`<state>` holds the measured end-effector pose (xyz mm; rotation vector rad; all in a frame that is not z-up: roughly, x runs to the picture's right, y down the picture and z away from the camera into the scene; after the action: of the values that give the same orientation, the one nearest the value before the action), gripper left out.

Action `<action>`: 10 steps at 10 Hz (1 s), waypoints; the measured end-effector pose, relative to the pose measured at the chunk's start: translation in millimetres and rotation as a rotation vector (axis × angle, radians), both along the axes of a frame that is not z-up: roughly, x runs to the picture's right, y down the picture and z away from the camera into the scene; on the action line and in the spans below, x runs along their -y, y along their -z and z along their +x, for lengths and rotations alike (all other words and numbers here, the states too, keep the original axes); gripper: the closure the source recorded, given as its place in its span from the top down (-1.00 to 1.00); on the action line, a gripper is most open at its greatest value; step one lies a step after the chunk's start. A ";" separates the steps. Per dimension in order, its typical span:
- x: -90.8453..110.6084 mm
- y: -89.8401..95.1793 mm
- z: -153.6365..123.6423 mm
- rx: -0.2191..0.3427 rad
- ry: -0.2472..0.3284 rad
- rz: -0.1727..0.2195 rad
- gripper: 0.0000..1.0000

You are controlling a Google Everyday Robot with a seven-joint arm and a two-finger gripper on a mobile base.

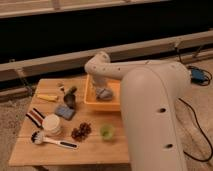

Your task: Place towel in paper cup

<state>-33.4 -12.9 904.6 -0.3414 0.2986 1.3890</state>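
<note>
1. Towel (35, 117): a striped folded cloth lies flat on the wooden table (95, 150), at the 9 o'clock edge of the tabletop.
2. The paper cup (52, 123) stands upright just beside the towel, at its 4 o'clock; nothing shows above its rim.
3. The gripper (103, 93) is down inside the orange tray (102, 106), at the table's 1 o'clock corner, well apart from the towel and at its 2 o'clock.
4. Whether the gripper is spread or pressed together cannot be told; a grey lump shows at its tip.
5. The white arm (150, 115) fills the 3 o'clock side of the view.
6. A blue sponge (65, 112) lies at the cup's 1 o'clock, a brush (52, 142) at its 6 o'clock, and a small green cup (106, 131) well off at 3 o'clock.
</note>
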 end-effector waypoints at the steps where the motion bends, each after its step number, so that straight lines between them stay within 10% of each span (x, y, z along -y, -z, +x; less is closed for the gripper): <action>1: 7.4 -7.9 7.1 -0.020 0.003 0.020 0.30; 5: 21.4 -34.4 31.8 -0.063 -0.013 0.041 0.30; 10: 12.0 -60.7 28.2 0.049 -0.016 -0.089 0.27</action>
<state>-5.2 -24.9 965.4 -0.4515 0.3189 1.3832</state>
